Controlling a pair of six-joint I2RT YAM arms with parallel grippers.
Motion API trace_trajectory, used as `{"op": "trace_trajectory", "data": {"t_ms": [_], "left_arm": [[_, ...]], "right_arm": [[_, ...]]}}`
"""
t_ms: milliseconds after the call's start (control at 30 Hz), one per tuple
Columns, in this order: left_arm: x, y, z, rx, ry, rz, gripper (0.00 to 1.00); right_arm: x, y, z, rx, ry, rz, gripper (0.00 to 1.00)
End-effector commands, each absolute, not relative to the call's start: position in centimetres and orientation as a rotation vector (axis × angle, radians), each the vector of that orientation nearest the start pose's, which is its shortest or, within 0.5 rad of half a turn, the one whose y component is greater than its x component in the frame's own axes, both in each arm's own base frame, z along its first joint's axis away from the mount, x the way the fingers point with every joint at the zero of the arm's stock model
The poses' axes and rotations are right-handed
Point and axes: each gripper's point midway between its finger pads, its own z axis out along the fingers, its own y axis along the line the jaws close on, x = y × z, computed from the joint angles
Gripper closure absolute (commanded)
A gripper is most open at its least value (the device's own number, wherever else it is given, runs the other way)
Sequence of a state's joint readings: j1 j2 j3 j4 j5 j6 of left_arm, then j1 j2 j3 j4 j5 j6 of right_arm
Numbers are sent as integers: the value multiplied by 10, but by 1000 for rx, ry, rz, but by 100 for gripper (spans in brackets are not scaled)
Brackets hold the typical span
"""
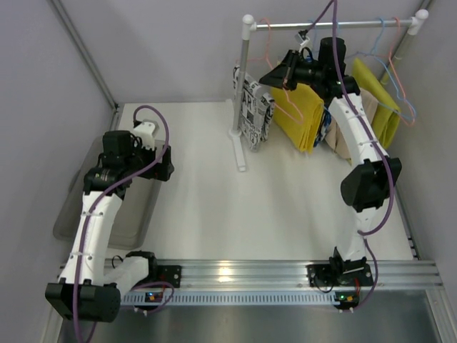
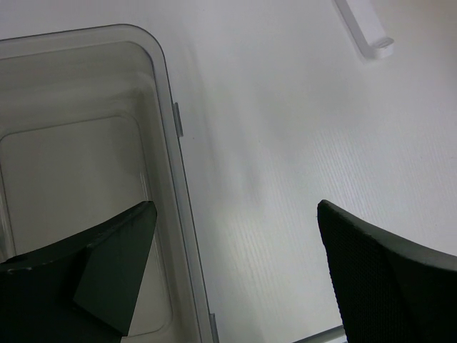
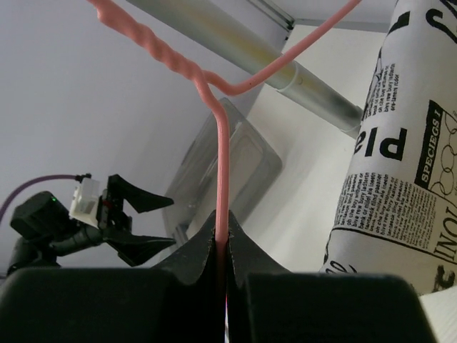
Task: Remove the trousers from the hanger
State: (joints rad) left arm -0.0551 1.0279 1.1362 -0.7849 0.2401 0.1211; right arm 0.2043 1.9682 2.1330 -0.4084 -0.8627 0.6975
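Barely begun — trousers (image 1: 303, 114) all hung on the rail (image 1: 357, 23); right hand (image 3: 221, 239) clamped the pink hanger (image 3: 223, 164), left hand (image 2: 235, 207) gaped empty.

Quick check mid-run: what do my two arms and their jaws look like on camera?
The left arm and right arm have white links, black joints and a looping purple cable each. The left gripper and right gripper have matte black, wedge-shaped jaws.

Two robot arms (image 1: 93, 229) (image 1: 353, 128), one clothes rail (image 1: 364, 23), one clear bin (image 1: 64, 218), five hung garments (image 1: 378, 100), three of them trousers (image 1: 253, 107), hangers (image 3: 223, 164) too overlapped to count.
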Motion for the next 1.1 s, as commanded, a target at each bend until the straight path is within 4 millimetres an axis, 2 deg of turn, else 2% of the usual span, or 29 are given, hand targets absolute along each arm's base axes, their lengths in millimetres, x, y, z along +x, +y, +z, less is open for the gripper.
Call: {"op": "trace_trajectory", "data": {"t_ms": [0,67,333,567,667,700,767,800,867,900,933,967,1000,1033,1067], "left_arm": [[298,-62,266,304,2116,-288,1],[303,-64,272,286,2095,-302,1],[313,-69,284,247,2037,-338,1],[320,-69,291,249,2006,-333,1],[321,-71,298,258,1980,-340,2],[322,-73,301,262,1965,-347,2],[323,-73,306,273,1947,-343,2],[323,-73,309,280,1935,-341,1],[327,-74,316,303,1896,-336,1],[328,-75,319,310,1879,-333,1],[332,-76,325,330,1832,-327,1],[333,-79,328,347,1801,-321,1],[334,-81,331,366,1767,-313,1],[333,-83,329,410,1733,-284,1],[337,-87,341,436,1657,-256,1]], "right_arm": [[437,236,500,-319,1592,1394,100],[432,228,515,-300,1559,1387,100],[419,202,540,-246,1507,1380,100],[403,192,562,-241,1455,1374,100],[395,189,566,-237,1453,1363,100],[395,188,562,-232,1464,1359,100],[382,186,566,-235,1461,1358,100],[384,185,557,-216,1483,1361,100],[365,183,564,-221,1459,1355,100],[366,183,552,-194,1484,1369,100],[352,182,558,-200,1465,1367,100],[347,181,559,-194,1456,1364,100],[347,180,549,-164,1478,1373,100],[333,179,554,-167,1463,1375,100],[328,178,555,-157,1451,1372,100]]}}
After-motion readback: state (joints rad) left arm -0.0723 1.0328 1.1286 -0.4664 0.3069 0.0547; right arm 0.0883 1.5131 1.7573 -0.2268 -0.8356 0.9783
